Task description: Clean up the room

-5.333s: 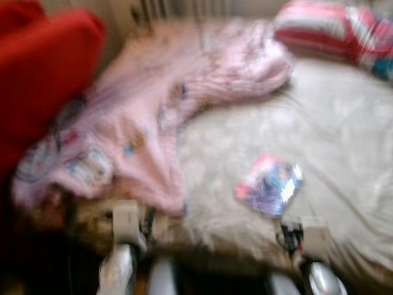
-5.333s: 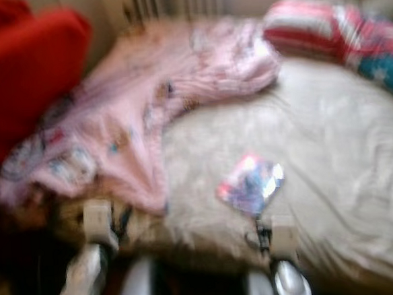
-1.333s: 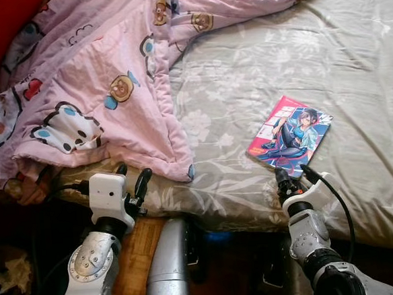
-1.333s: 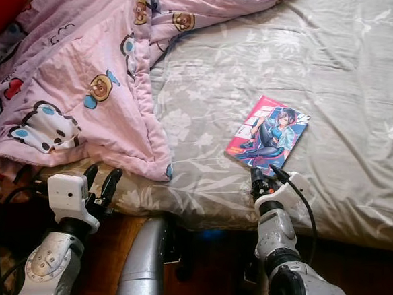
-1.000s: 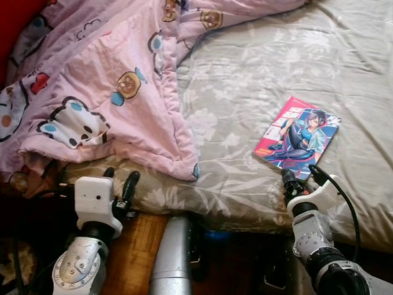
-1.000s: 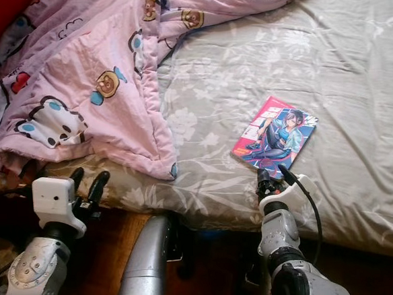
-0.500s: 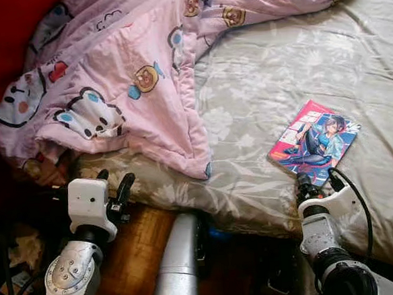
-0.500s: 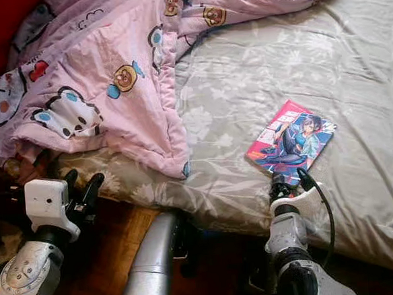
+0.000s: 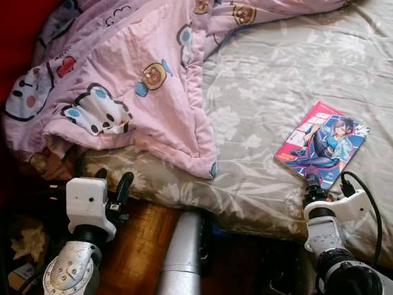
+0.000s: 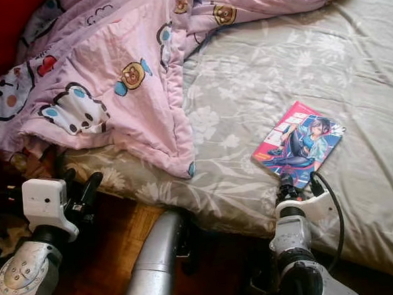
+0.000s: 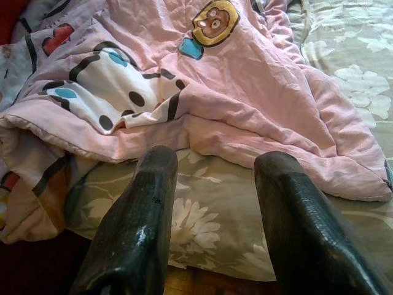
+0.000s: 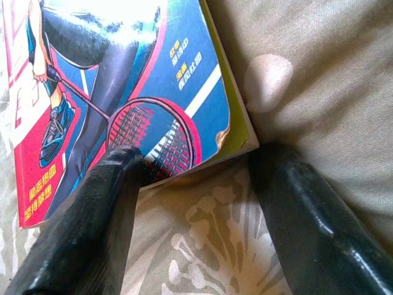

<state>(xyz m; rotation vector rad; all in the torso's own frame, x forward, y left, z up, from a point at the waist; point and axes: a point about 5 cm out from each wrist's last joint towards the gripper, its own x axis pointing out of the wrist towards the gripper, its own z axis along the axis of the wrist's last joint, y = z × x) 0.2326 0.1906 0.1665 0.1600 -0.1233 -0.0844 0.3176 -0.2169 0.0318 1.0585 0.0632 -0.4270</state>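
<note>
A glossy comic book point(image 9: 322, 144) with a red and blue cover lies flat on the grey flowered bedsheet point(image 9: 265, 68). My right gripper point(image 9: 327, 179) is open at the bed's near edge. One fingertip is over the book's cover, the other by the sheet just beside the book's near corner point(image 12: 202, 132). A rumpled pink cartoon-print blanket point(image 9: 144, 77) covers the left part of the bed and hangs over the edge. My left gripper point(image 9: 114, 179) is open and holds nothing, just short of the bed edge below the blanket's hem point(image 11: 202, 132).
A red upholstered piece point(image 9: 0, 40) stands on the left beside the bed. Wooden floor point(image 9: 140, 253) shows below the mattress edge, with crumpled paper point(image 9: 28, 244) at the far left. The right half of the bedsheet lies bare around the book.
The camera has come closer to the bed and swung left, so the scene sits further right. My right gripper has closed in on the book's near corner; the left stays open by the bed edge.
</note>
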